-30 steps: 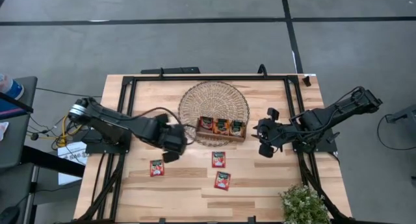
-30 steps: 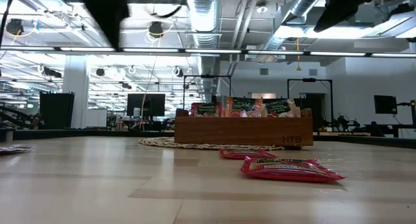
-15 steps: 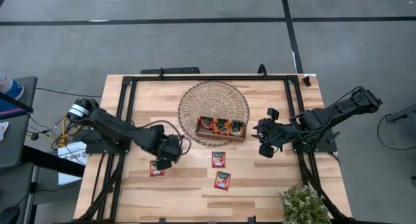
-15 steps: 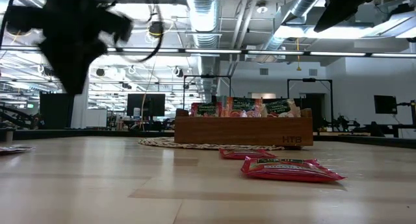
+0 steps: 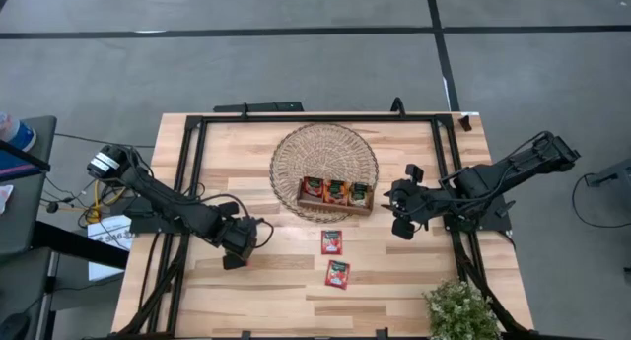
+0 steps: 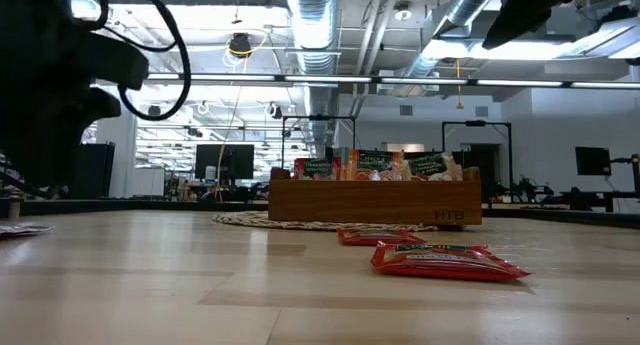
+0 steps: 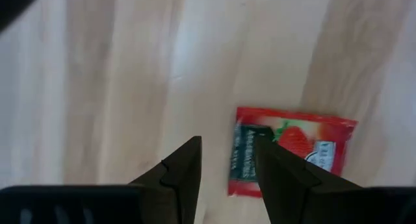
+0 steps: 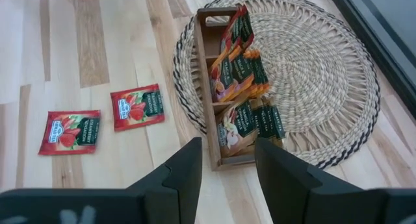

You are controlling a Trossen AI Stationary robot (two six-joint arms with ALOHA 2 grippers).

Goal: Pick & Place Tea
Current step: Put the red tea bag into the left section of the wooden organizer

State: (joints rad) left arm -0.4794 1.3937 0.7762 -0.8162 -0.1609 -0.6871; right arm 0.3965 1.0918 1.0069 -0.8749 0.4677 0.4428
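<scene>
The left hand (image 5: 237, 251) has dropped from beside the wooden tray (image 5: 336, 196) to just above a tea sachet (image 7: 290, 152), fingers narrowly apart, nothing held. The right hand (image 5: 399, 210) stays right of the tray, slightly open.

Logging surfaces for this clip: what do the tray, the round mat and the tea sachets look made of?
Tray: brown wood, smooth matte, by its colour and plain walls. Round mat: woven straw or similar fibre, coiled braids visible. Tea sachets: printed paper or foil, slightly glossy; cannot tell which.
</scene>
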